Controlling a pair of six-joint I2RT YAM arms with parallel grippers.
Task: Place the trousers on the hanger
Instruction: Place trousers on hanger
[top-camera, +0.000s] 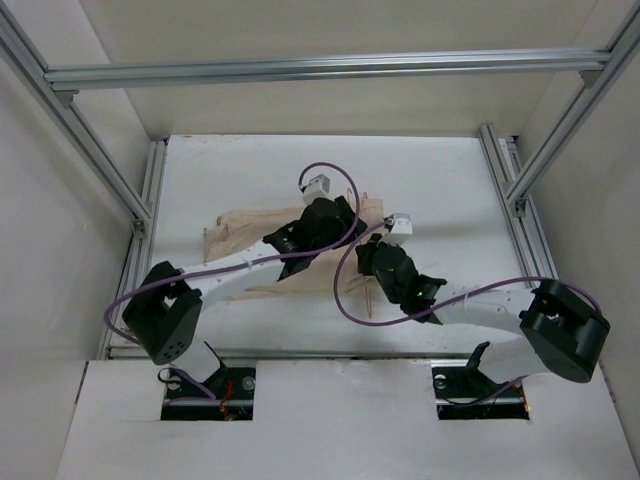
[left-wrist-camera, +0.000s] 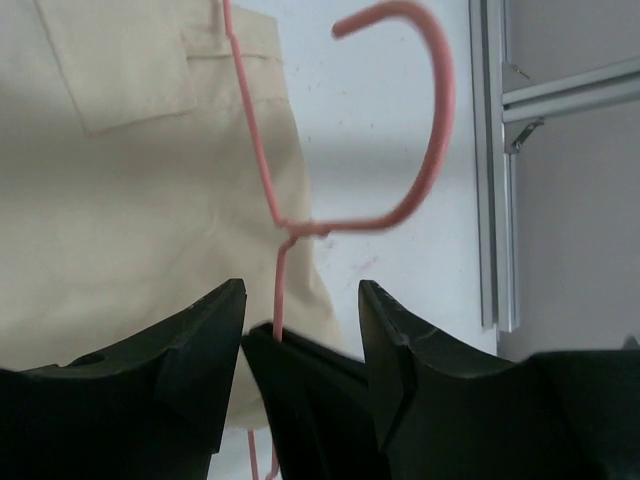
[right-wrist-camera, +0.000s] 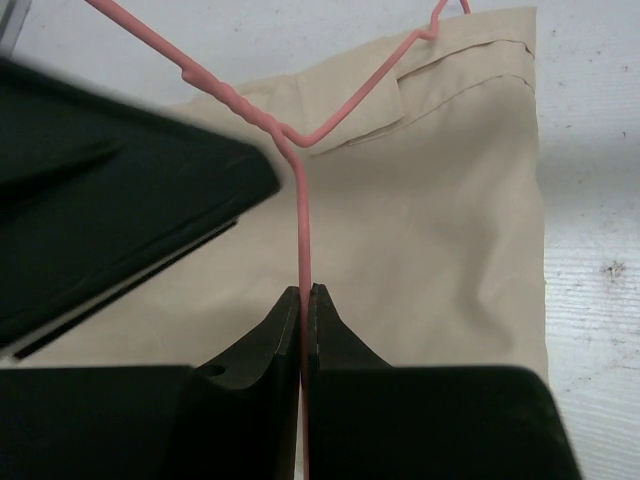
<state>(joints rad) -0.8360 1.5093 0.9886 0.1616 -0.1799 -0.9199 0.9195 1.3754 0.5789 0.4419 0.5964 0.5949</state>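
Now the right gripper (right-wrist-camera: 303, 292) pinches the thin pink wire hanger (right-wrist-camera: 300, 200) over soft beige trousers (right-wrist-camera: 440, 200); left gripper (left-wrist-camera: 300, 290) spread, seemingly gripping nothing.

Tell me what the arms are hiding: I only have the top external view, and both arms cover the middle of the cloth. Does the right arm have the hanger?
Observer: Yes. The right wrist view shows the right fingers shut on the hanger, pinching its wire just below the twisted neck.
Operator: And the left arm?
Observer: The left fingers stand open. The wire runs down between them, and neither one visibly touches it.
Operator: Where is the hook pointing?
Observer: In the left wrist view the hook curves out over bare table, past the edge of the trousers.
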